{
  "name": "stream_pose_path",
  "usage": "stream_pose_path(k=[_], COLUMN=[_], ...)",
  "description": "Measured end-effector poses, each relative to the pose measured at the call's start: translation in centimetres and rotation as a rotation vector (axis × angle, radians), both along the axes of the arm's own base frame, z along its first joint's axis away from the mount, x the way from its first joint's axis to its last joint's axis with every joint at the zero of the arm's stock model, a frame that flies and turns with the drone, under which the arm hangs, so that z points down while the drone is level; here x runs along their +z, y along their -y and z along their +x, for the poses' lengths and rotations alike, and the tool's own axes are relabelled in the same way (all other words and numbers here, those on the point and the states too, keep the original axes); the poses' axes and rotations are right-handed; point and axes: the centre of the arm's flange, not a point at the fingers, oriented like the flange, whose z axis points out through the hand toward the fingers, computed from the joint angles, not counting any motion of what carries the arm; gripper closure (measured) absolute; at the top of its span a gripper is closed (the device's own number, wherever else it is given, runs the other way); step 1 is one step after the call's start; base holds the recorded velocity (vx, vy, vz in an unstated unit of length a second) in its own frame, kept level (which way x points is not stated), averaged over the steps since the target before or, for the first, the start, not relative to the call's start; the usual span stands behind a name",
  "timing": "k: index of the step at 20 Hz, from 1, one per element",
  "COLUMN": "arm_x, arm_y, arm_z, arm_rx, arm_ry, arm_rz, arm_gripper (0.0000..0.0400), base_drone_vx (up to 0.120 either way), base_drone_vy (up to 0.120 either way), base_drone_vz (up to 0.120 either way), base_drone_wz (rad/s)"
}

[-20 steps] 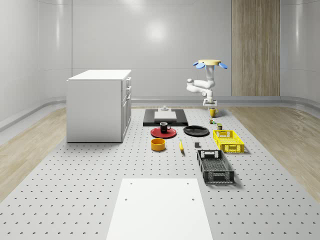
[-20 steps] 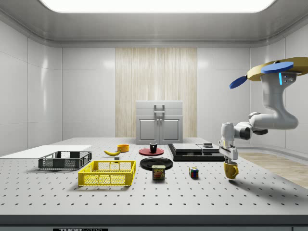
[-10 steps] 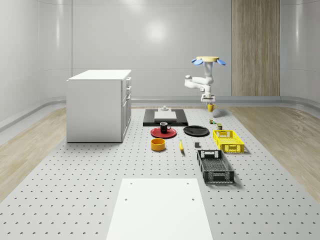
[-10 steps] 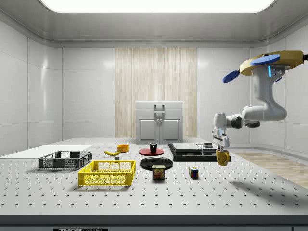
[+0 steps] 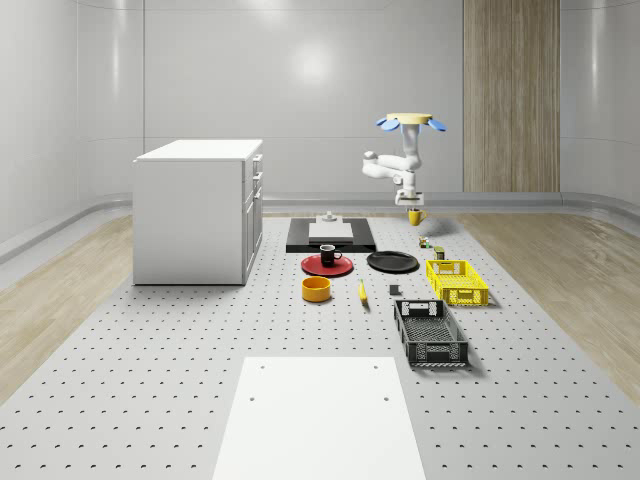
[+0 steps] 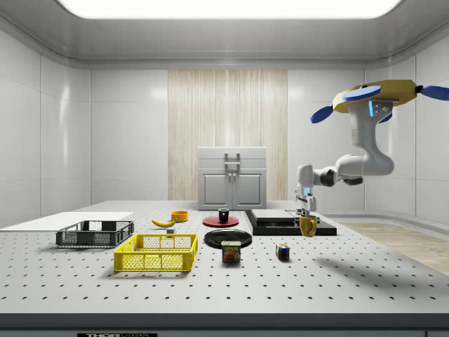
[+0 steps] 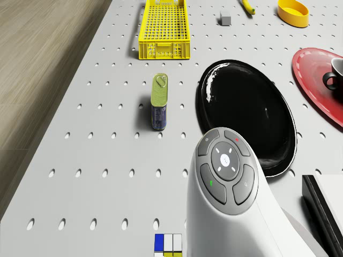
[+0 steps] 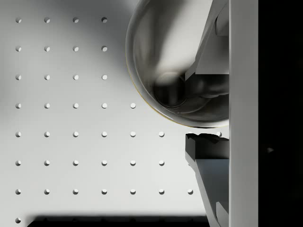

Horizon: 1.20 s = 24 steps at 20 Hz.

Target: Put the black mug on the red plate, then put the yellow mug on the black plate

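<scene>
The drone [image 6: 375, 95] hovers above the table's far side, jaws clamped on the yellow mug [image 6: 307, 226] held aloft, black plate [image 5: 392, 262] lying nearer the table's middle.

On the perforated table [image 5: 150, 380] you see a white cabinet [image 5: 198, 210] at the whole-scene view's left. A yellow crate [image 5: 457, 281] sits beyond a black crate [image 5: 430, 333]. An orange bowl [image 5: 316, 289] and a banana [image 5: 362, 291] lie between them and the cabinet. A can [image 7: 159, 101] lies near a colour cube [image 7: 168, 246]. A white sheet [image 5: 320, 415] covers the near end.
</scene>
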Motion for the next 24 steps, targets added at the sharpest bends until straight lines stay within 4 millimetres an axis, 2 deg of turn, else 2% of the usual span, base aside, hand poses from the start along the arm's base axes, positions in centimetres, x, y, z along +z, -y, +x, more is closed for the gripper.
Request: stream_pose_path(k=[24], arm_x=[-0.02], arm_y=[0.0], arm_z=[0.0], arm_rx=[0.0], arm_ry=[0.0], arm_rz=[0.0], arm_gripper=[0.029], base_drone_vx=[0.12], base_drone_vy=[-0.12], base_drone_vz=[0.0], base_drone_wz=[0.0])
